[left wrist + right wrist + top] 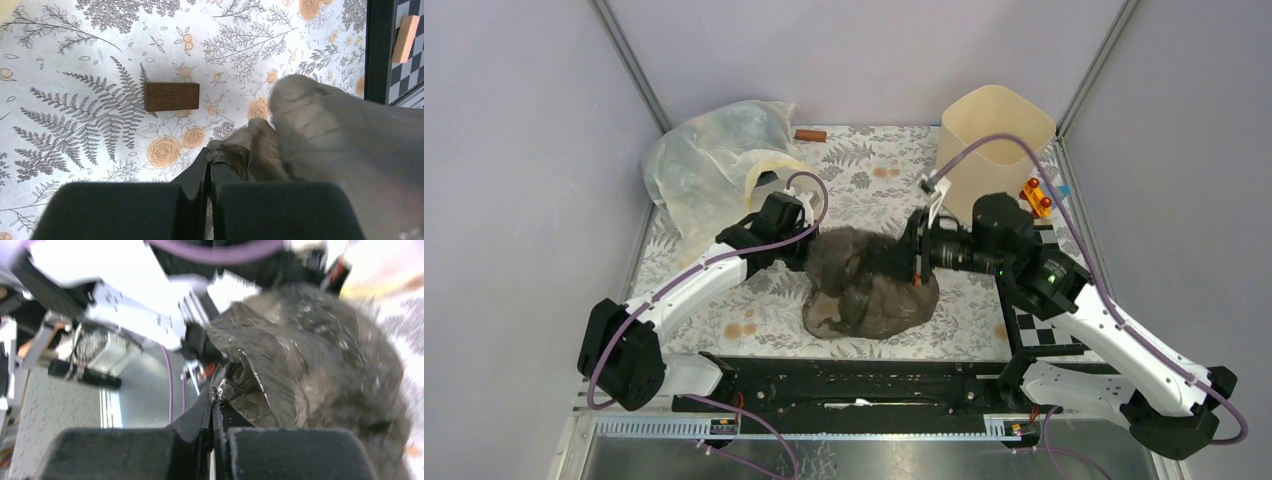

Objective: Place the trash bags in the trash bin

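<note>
The dark brown-olive trash bag [869, 285] hangs crumpled over the middle of the floral table, held between both grippers. My left gripper [809, 250] is shut on the bag's left edge; in the left wrist view its jaws [210, 155] pinch a fold of the bag [325, 130]. My right gripper [911, 250] is shut on the bag's right edge; in the right wrist view its jaws [214, 390] pinch the crinkled bag [310, 355]. The cream-beige trash bin [994, 135] stands upright at the back right, behind the right gripper, mouth open.
A whitish translucent bag with a pale yellow rim [714, 160] lies at the back left. A small brown wooden block [810, 135] lies near the back wall; another shows in the left wrist view [171, 96]. An orange-red toy [1036, 196] and a checkerboard [1034, 325] lie at the right.
</note>
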You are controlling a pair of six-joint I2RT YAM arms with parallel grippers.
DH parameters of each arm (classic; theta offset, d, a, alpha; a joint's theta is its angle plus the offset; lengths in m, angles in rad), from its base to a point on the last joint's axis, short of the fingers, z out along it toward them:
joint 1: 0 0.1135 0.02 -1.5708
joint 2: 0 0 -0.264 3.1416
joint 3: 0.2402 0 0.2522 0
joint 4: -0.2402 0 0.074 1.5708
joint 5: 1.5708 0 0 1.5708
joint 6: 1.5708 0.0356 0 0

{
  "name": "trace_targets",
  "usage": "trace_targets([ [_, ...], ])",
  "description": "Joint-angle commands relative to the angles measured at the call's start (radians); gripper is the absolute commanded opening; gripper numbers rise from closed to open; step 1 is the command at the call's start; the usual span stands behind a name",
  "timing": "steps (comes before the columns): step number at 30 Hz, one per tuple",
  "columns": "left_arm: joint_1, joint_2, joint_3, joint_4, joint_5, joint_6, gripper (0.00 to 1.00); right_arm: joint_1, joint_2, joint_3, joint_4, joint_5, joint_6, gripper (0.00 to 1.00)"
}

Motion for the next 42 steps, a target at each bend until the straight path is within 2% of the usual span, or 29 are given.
trace_targets([
  [1, -0.012, -0.021, 0.026, 0.069, 0.031, 0.021, 0.0, -0.002, 0.073, 0.168, 0.091, 0.223, 0.019, 0.0],
  [4, -0.006, -0.073, 0.069, -0.011, -0.037, 0.051, 0.0, -0.046, 0.108, 0.197, 0.024, 0.474, 0.016, 0.0],
  [6, 0.0, -0.114, 0.118, -0.083, -0.088, 0.069, 0.0, -0.107, 0.109, 0.179, -0.01, 0.551, 0.021, 0.0],
  [9, 0.002, -0.171, 0.188, -0.164, -0.098, 0.081, 0.0, -0.233, 0.092, 0.116, -0.033, 0.529, 0.032, 0.0],
  [11, 0.002, -0.216, 0.218, -0.194, -0.045, 0.076, 0.0, -0.273, 0.085, 0.082, -0.054, 0.532, 0.027, 0.0],
  [16, 0.002, -0.32, 0.313, -0.225, 0.087, 0.041, 0.0, -0.282, 0.083, 0.073, -0.138, 0.576, -0.011, 0.0],
  [23, 0.002, -0.418, 0.453, -0.203, 0.155, -0.027, 0.0, -0.281, 0.047, 0.09, -0.212, 0.603, -0.043, 0.0],
  [28, 0.002, -0.42, 0.512, -0.235, -0.029, -0.043, 0.0, -0.282, 0.028, 0.135, -0.294, 0.562, -0.067, 0.0],
  [34, 0.002, -0.382, 0.529, -0.286, -0.309, -0.003, 0.0, -0.282, -0.086, 0.166, -0.318, 0.691, -0.062, 0.0],
  [36, 0.003, -0.374, 0.502, -0.279, -0.339, 0.01, 0.0, -0.282, -0.11, 0.171, -0.331, 0.737, -0.066, 0.0],
  [38, 0.003, -0.376, 0.454, -0.241, -0.313, 0.03, 0.0, -0.282, -0.127, 0.171, -0.338, 0.753, -0.069, 0.0],
  [42, 0.003, -0.38, 0.381, -0.197, -0.304, 0.037, 0.0, -0.283, -0.141, 0.159, -0.323, 0.732, -0.088, 0.01],
])
